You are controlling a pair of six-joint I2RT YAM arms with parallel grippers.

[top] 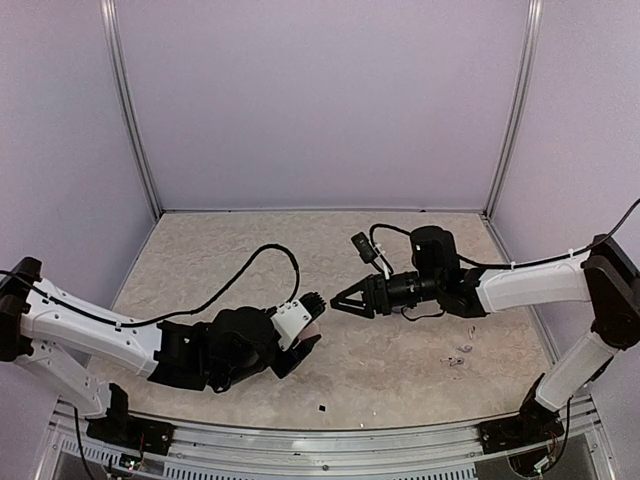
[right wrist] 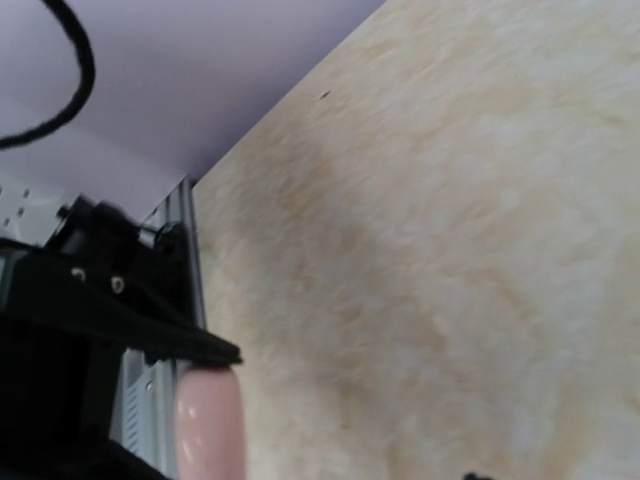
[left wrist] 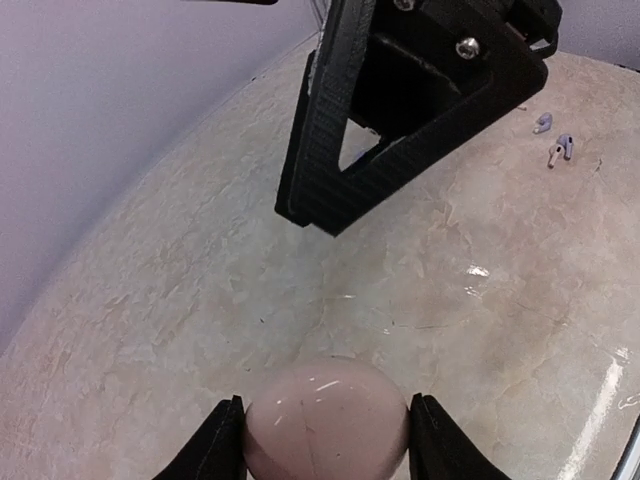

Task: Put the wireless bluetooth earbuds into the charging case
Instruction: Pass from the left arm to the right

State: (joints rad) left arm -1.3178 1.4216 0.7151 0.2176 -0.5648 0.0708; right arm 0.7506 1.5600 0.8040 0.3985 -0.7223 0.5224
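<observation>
A closed, pale pink, pebble-like charging case (left wrist: 325,415) is gripped between the fingers (left wrist: 222,440) of my left gripper (top: 312,326), well above the table. It also shows in the right wrist view (right wrist: 210,425). My right gripper (top: 336,303) hovers close to the case, pointing left at it, with its jaws apart and empty; it also shows large in the left wrist view (left wrist: 400,110). Two tiny lilac-white earbuds (left wrist: 552,140) lie on the table to the right, also seen in the top view (top: 460,355), below the right forearm.
The tabletop (top: 250,250) is beige stone-patterned, with lilac walls on three sides and an aluminium rail (top: 330,440) at the near edge. A small dark speck (top: 322,408) lies near the front. The left arm's black cable (top: 250,262) loops over the table.
</observation>
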